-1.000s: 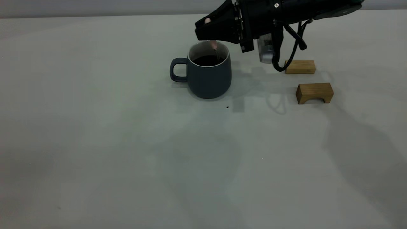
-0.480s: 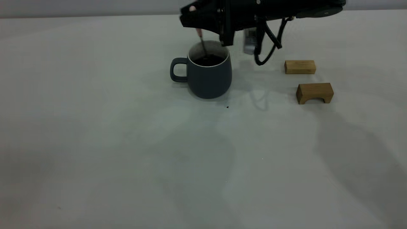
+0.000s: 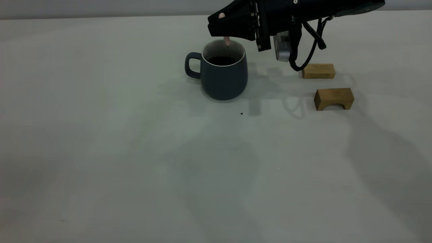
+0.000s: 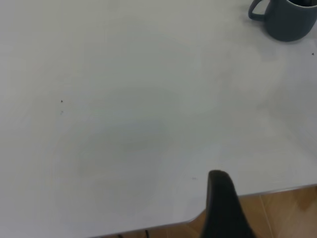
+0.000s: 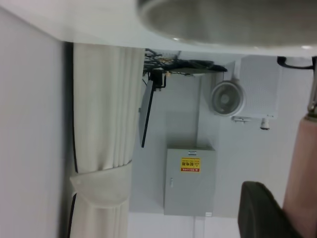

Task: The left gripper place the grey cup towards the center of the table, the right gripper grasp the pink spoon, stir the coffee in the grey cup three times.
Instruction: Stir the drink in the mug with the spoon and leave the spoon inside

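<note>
Pale grey-white bench [image 3: 101,152] fills the exterior view, with a light wall strip behind. Over its far middle the right tool [image 3: 219,28] reaches in from the right, its fingers clamped on the pink handle of the pink spoon [image 3: 227,42], which hangs down into the grey cup [image 3: 224,79]. The spoon's metal neck dips into the dark coffee [image 3: 222,60]. The cup stands upright, its loop handle pointing left. A tiny dark speck [image 3: 241,113] lies just in front of it. To the right sit two wooden blocks, a plain one [image 3: 318,71] farther back and an arched one [image 3: 333,98] nearer, both apart from the cup.

From the right wrist, a grey cabinet [image 5: 190,179] with a yellow label too small to read, a white fan [image 5: 225,98] and a curtain [image 5: 101,148] show.

The left tool [image 4: 225,206] hovers at the bench edge, well apart from the cup; whether it is apart or together I cannot tell.
</note>
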